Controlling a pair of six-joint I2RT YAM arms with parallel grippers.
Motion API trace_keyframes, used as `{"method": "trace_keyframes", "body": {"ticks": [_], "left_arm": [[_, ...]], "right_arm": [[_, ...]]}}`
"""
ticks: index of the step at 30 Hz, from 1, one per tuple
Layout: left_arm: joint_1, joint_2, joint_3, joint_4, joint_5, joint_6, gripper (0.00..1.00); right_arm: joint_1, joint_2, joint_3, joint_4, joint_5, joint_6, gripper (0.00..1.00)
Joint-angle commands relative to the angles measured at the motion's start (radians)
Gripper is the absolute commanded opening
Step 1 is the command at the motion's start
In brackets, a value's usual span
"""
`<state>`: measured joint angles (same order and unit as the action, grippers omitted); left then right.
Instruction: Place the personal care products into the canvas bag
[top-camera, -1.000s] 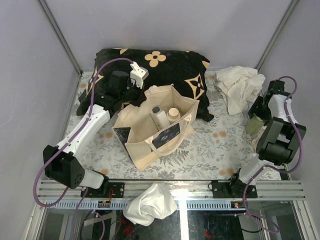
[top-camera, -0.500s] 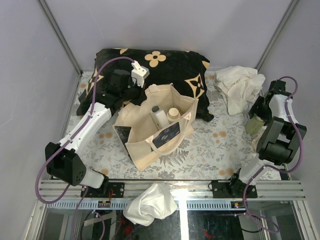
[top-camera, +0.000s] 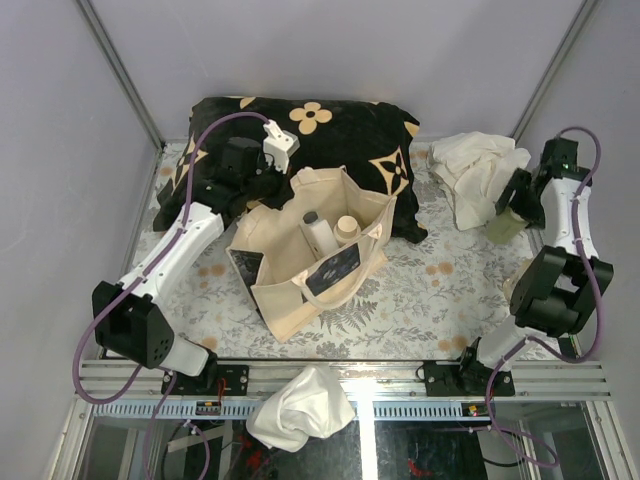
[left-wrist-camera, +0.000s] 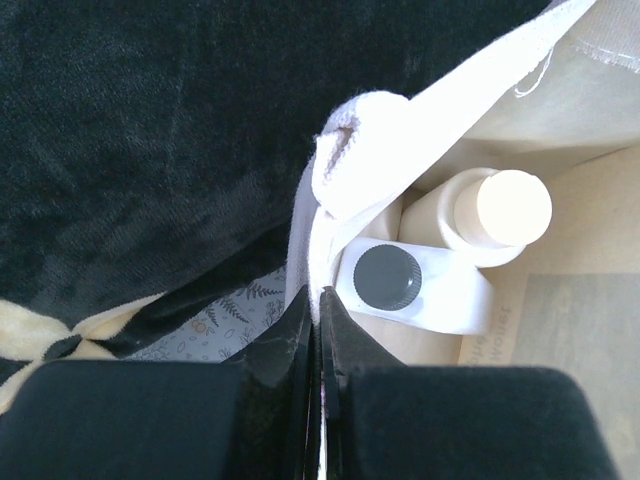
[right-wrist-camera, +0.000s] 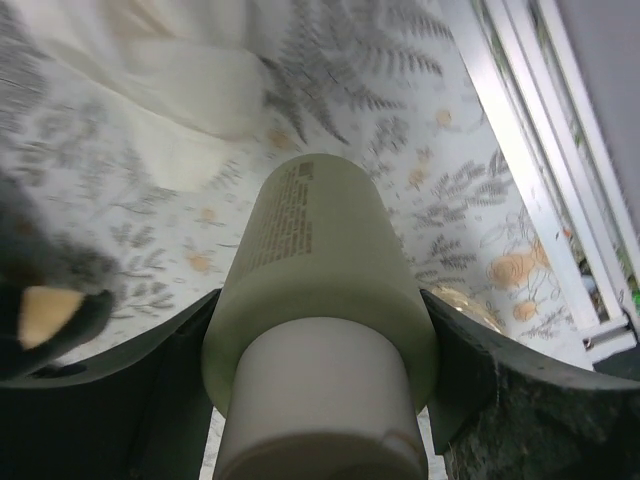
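Note:
The cream canvas bag stands open mid-table with a dark print on its side. Inside it are a white bottle with a dark cap and a cream bottle with a beige cap; both show in the left wrist view, the dark cap and the beige cap. My left gripper is shut on the bag's rim fabric at its far left edge. My right gripper is shut on a yellow-green bottle with a white cap, held above the table at the far right.
A black cushion with tan flowers lies behind the bag. A white cloth lies at the back right beside my right gripper. Another white cloth hangs over the front rail. The table has a floral cover.
My right arm has lifted the yellow-green bottle up and slightly back toward the white cloth. The left gripper and the bag have barely moved.

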<state>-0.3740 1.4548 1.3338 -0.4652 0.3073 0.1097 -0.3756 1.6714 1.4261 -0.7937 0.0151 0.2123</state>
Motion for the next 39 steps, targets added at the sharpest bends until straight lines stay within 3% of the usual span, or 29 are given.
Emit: {"method": "trace_keyframes", "body": {"ticks": [1, 6, 11, 17, 24, 31, 39], "left_arm": [[-0.002, 0.035, 0.040, -0.004, 0.036, -0.003, 0.00], [-0.002, 0.041, 0.047, -0.001, 0.036, 0.000, 0.00], [-0.002, 0.056, 0.056, -0.003, 0.044, 0.000, 0.00], [-0.002, 0.059, 0.063, -0.003, 0.043, -0.002, 0.00], [-0.002, 0.042, 0.050, -0.004, 0.027, -0.007, 0.00], [-0.002, 0.030, 0.038, -0.002, 0.014, -0.016, 0.00], [-0.002, 0.045, 0.093, -0.004, -0.012, 0.001, 0.00]], "right_arm": [[0.083, -0.133, 0.213, 0.003, -0.026, -0.018, 0.00], [0.144, -0.153, 0.426, -0.005, -0.073, -0.014, 0.00], [0.176, -0.180, 0.561, 0.076, -0.220, 0.028, 0.00], [0.246, -0.193, 0.598, 0.229, -0.605, 0.062, 0.00], [0.352, -0.231, 0.532, 0.461, -0.858, 0.198, 0.00], [0.508, -0.246, 0.489, 0.529, -0.915, 0.264, 0.00], [0.753, -0.251, 0.338, 0.524, -0.801, 0.252, 0.00]]}}
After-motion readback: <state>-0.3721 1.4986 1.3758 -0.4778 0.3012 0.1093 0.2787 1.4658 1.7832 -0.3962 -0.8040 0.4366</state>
